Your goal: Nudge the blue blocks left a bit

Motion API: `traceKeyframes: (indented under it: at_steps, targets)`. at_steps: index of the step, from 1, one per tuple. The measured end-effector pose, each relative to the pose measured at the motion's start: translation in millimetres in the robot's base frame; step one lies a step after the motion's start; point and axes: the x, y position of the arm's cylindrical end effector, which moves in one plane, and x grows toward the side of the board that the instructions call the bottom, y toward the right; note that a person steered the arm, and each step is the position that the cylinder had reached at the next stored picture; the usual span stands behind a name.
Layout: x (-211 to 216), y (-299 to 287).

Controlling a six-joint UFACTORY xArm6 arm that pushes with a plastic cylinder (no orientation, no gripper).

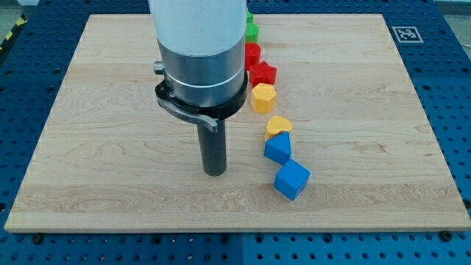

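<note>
**Wooden board, eight... blocks in a column: item list**

Item: my tip [214, 172], lower end of the dark rod, resting on the wooden board [103, 147]. The arm carries no fingers, so there is nothing spread, pressed or pinching. Position: to the view's left of both blue blocks, near them but apart, with bare wood between.

Item: blue block [277, 149], upper of the pair, angular, exact shape unclear. Lies right of centre on the board, touching the yellow piece above it.

Item: blue cube [292, 179], lower of the pair, turned corner-on, just below and to the view's right of the first, touching or nearly so.

Item: yellow block [278, 126], rounded top, partly overlapped by the upper blue block.

Item: yellow block [263, 96], faceted, higher up the column.

Item: red block [263, 73], star-like outline, directly above the faceted yellow.

Item: red block [252, 52], partly hidden by the arm.

Item: green blocks [252, 31], at the view's top, largely hidden behind the white arm housing [197, 29]
</note>
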Motion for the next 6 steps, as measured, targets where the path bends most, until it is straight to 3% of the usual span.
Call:
traceKeyframes:
  at_steps: [2,5,6]
  targets:
    - [19,85]
    - [74,90]
    - [73,160]
